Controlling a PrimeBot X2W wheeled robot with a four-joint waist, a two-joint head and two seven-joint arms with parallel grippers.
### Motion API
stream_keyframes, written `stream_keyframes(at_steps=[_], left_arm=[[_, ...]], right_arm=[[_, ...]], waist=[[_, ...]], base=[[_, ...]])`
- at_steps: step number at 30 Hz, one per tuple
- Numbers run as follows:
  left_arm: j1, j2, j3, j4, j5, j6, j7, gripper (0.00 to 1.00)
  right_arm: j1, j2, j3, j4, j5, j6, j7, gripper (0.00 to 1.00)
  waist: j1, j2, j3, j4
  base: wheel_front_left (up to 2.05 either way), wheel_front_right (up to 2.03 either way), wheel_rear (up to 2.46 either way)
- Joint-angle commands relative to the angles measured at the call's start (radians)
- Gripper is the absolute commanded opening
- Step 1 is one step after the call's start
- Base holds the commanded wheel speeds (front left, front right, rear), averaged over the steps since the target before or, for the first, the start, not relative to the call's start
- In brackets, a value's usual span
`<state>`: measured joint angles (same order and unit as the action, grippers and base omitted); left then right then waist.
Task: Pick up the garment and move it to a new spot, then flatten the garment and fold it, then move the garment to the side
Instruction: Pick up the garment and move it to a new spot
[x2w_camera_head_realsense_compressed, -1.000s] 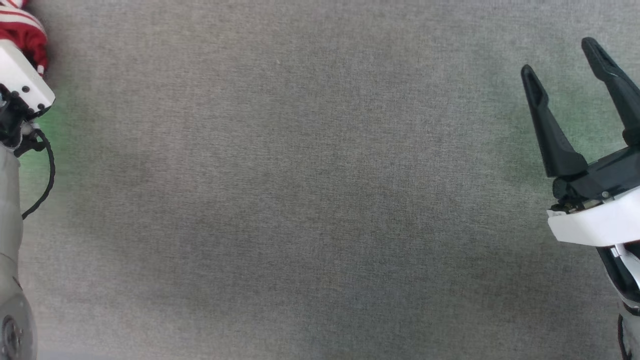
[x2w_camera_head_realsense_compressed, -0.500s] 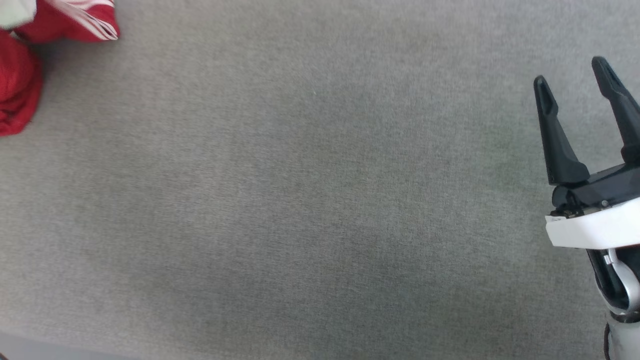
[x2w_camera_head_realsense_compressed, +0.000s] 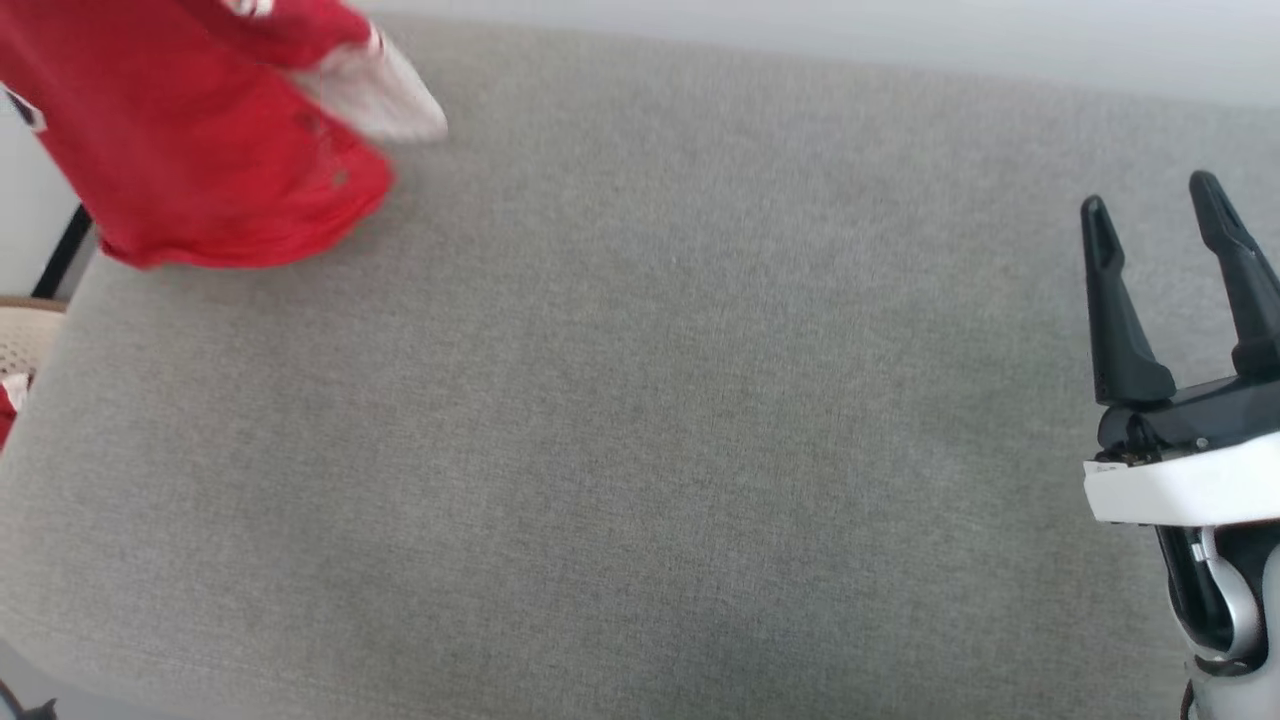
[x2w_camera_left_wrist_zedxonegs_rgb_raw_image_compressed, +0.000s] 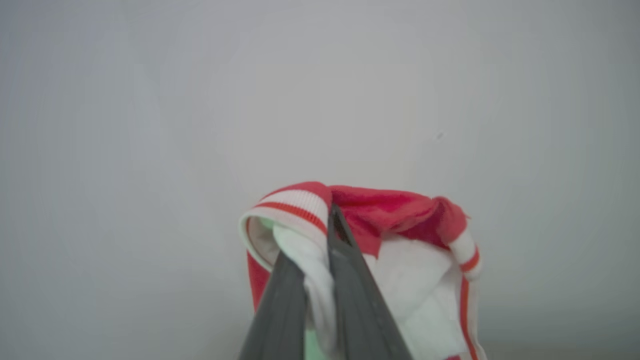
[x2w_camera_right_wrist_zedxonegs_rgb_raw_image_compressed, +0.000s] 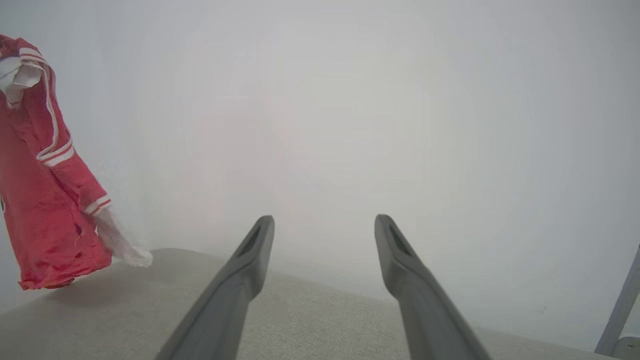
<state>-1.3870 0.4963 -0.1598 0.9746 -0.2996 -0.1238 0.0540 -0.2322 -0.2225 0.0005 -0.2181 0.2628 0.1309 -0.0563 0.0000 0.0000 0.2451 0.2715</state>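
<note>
While left jaws pinch the garment (x2w_camera_left_wrist_zedxonegs_rgb_raw_image_compressed: 395, 212), top cropped, sleeve (x2w_camera_head_realsense_compressed: 385, 95) blurred

1. A tabletop (x2w_camera_head_realsense_compressed: 640, 450) covered in grey woven fabric spans the head view, its far edge set against a pale wall, its left corners rounded.
2. Over the far left corner hangs a red garment (x2w_camera_head_realsense_compressed: 200, 150), its hem and a white sleeve low over the fabric; contact cannot be told.

Garment (x2w_camera_head_realsense_compressed: 200, 140) hangs over table's (x2w_camera_head_realsense_compressed: 640, 450) far left (right gripper (x2w_camera_head_realsense_compressed: 1150, 195) opposite)
</note>
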Motion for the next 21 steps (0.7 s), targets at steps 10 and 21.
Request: stream_keyframes(at_steps=[10, 21], left_arm=[[0.071, 0.026, -0.149, -0.255, -0.127, -0.006, 0.134, 0.0], [0.186, 0.062, -0.232, -0.635, -0.245, -0.005, 0.347, 0.0]], right_arm=[[0.059, 0.037, -0.076, 0.003, -0.012, 0.0, -0.041, 1.0], [0.105, 0.077, -0.206, -0.02, -0.016, 0.0, -0.061, 1.0]], waist=[[0.0, 0.0, -0.095, -0.041], [0.0, 0.0, -0.13, -0.175]], base=[[0.0, 0.0, 0.0], [0.0, 0.0, 0.0]])
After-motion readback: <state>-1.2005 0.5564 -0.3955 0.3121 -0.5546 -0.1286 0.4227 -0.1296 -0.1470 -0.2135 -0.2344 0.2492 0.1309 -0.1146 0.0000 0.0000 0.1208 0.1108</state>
